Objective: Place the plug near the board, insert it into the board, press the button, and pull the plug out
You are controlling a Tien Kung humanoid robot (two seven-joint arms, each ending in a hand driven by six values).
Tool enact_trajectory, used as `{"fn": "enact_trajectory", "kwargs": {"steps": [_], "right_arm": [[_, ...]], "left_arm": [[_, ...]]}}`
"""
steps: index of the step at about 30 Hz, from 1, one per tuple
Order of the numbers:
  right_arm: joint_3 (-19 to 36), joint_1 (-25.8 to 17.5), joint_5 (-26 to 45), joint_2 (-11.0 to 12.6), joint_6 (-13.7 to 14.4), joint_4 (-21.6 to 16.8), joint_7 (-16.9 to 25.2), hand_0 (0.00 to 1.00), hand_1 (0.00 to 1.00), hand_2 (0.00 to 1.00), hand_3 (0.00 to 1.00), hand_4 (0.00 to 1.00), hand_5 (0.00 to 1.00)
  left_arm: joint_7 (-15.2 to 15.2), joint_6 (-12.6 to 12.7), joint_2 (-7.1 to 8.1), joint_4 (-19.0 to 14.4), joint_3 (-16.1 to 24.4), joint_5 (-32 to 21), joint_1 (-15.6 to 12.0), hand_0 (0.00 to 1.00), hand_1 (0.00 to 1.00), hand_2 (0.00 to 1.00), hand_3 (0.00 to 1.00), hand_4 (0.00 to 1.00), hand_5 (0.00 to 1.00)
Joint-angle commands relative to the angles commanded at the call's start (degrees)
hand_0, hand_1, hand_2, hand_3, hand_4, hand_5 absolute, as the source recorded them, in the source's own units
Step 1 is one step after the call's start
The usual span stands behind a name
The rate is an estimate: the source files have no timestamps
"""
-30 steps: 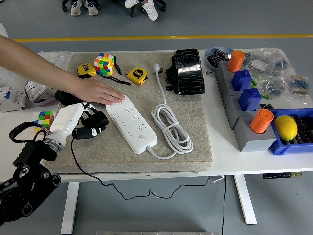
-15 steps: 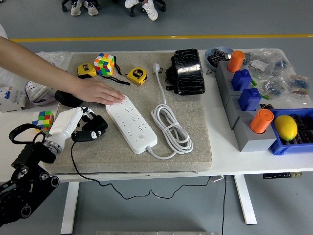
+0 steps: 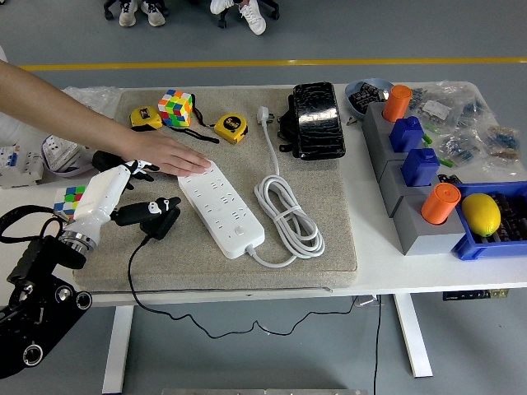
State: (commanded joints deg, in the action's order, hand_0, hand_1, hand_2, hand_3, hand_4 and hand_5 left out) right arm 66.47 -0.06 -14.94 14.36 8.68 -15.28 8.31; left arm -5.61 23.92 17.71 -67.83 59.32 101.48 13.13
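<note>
The robot's left hand [image 3: 123,193], white-shelled with black fingers, has drawn back toward the left edge of the grey felt mat [image 3: 329,247] over the last second, away from the long white plastic power board [image 3: 221,207]. The chunky black plug adapter [image 3: 161,219] has stayed roughly where it was; it now lies on the mat just left of the board, apart from it, with its thin black cable [image 3: 132,271] trailing off the near edge of the surface. The fingers look loosely spread above and left of the plug; whether the thumb still touches it cannot be told, and no firm grasp shows. That suggests the plug has been set down near the board, not lined up with a socket.

A person's bare hand [image 3: 169,155] presses flat on the board's far end, steadying it. The board is a smooth, rigid slab with rows of sockets; its coiled white cord [image 3: 288,210] lies right of it, rubbery and looped. The mat is coarse and should stop the board sliding. The right arm is out of view.
</note>
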Motion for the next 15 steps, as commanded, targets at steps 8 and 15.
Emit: {"fn": "enact_trajectory", "kwargs": {"steps": [8, 15], "right_arm": [[-0.58, 0.30, 0.75, -0.20, -0.01, 0.36, -0.10, 0.549, 0.573, 0.523, 0.504, 0.815, 0.346], [-2.83, 0.40, 2.99, -0.35, 0.03, 1.18, -0.34, 0.549, 0.573, 0.523, 0.504, 0.815, 0.346]], "left_arm": [[-8.70, 0.74, -0.57, 0.59, 1.95, -19.37, -0.29, 0.348, 0.509, 0.518, 0.568, 0.938, 0.416], [-10.89, 0.87, -0.58, 0.52, 4.03, -29.48, -0.72, 0.331, 0.485, 0.507, 0.560, 0.887, 0.358]]}}
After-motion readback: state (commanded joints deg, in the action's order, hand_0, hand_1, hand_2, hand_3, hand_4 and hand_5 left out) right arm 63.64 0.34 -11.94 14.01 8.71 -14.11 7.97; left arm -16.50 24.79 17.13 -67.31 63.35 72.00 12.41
